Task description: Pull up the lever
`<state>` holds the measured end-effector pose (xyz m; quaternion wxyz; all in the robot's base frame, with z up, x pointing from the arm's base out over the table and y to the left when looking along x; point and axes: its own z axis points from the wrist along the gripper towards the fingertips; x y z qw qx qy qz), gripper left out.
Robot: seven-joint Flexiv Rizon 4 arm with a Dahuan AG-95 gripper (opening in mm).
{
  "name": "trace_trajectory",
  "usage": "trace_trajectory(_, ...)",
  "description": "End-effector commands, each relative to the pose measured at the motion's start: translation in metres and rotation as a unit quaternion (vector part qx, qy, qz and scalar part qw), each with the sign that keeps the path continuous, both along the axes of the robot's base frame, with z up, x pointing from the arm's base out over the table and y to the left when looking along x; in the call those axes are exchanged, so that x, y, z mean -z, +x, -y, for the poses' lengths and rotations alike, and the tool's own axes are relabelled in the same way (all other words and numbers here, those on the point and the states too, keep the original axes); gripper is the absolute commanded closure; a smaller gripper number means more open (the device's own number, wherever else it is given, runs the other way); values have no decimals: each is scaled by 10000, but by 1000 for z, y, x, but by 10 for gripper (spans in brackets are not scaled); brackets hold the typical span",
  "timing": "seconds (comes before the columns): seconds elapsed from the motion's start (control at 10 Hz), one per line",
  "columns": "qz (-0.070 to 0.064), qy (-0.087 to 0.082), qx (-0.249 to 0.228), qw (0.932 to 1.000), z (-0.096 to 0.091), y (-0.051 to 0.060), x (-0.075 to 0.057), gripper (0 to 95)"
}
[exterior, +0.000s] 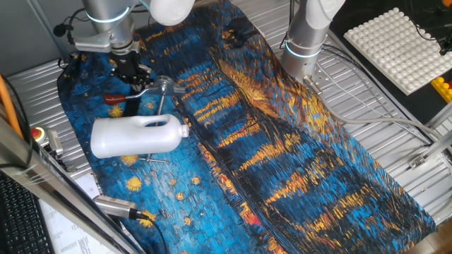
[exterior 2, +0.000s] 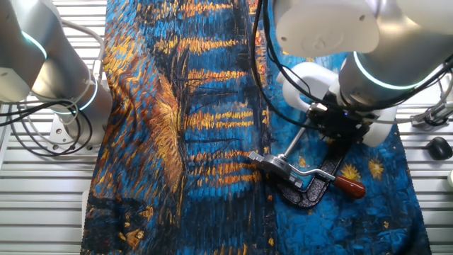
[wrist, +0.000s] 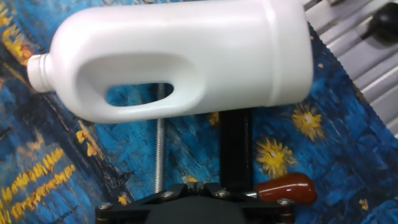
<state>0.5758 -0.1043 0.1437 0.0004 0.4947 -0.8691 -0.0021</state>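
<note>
The lever (exterior: 138,92) is a slim silver rod with a red-brown tip (exterior: 115,99), lying low over the cloth and hinged to a small metal clamp (exterior: 167,87). In the other fixed view the rod (exterior 2: 306,172) runs from the clamp (exterior 2: 279,165) to the tip (exterior 2: 350,186), over the black base (exterior 2: 310,195). My gripper (exterior: 132,90) stands straight over the rod between tip and clamp. In the hand view its jaws (wrist: 193,185) are drawn close with nothing between them, and the red tip (wrist: 286,188) sticks out to the right.
A big white plastic jug (exterior: 138,136) lies on its side on the blue-and-orange cloth (exterior: 296,162), right beside the clamp and filling the top of the hand view (wrist: 186,56). A second robot arm's base (exterior: 305,42) stands at the cloth's far edge. A white moulded tray (exterior: 399,46) lies off the cloth.
</note>
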Motion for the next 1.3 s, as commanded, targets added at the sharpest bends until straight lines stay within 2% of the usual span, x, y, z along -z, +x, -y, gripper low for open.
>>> trace_trajectory(0.1,-21,-247,-1156,9930,2,1,8,950)
trace_trajectory(0.3,-35,-174,-2043,9788,26,1,16,950)
trace_trajectory(0.4,-39,-140,-2201,9754,33,0,18,950)
trace_trajectory(0.5,-28,-14,-2848,9586,54,1,26,760)
trace_trajectory(0.6,-48,-67,-3281,9446,61,3,30,760)
trace_trajectory(0.7,-92,-148,-3894,9209,67,8,31,760)
trace_trajectory(0.8,-120,-209,-4124,9107,69,9,29,760)
trace_trajectory(0.9,-129,-287,-4315,9015,71,10,26,570)
trace_trajectory(1.1,-149,-341,-4615,8864,70,12,27,570)
trace_trajectory(1.2,-114,-287,-4864,8732,70,11,30,570)
trace_trajectory(1.3,-72,-206,-5003,8656,69,11,30,570)
